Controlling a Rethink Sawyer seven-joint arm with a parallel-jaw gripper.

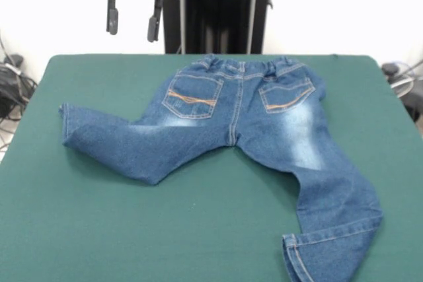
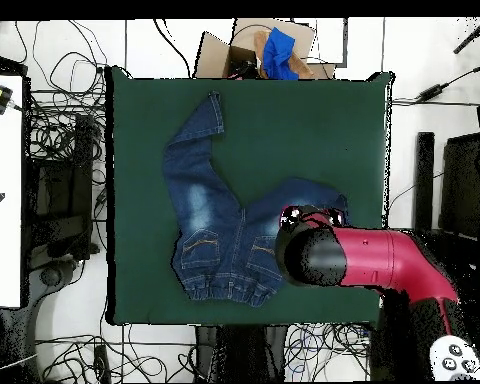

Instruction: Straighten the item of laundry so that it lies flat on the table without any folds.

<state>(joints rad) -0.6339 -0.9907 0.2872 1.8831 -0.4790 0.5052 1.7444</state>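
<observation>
**Claw up and empty, jeans spread on the green surface**

The claw hangs above one trouser leg, its two dark fingers held apart with nothing between them — well clear of the cloth. In the front view it sits left of the waistband, under the arm's red housing. From overhead, the red and black arm reaches over the surface's edge and covers part of one trouser leg.

The jeans lie back side up, both pockets with orange stitching showing, the elastic waistband close to the far edge. One leg runs out sideways to the left in the front view, almost at a right angle to the body, with a crease where it bends near the crotch. The other leg runs toward the near edge — its hem is turned up in a small fold at the corner. Faded whitish patches mark the seat and thighs.

The dark green surface extends beyond the jeans on all sides.
</observation>
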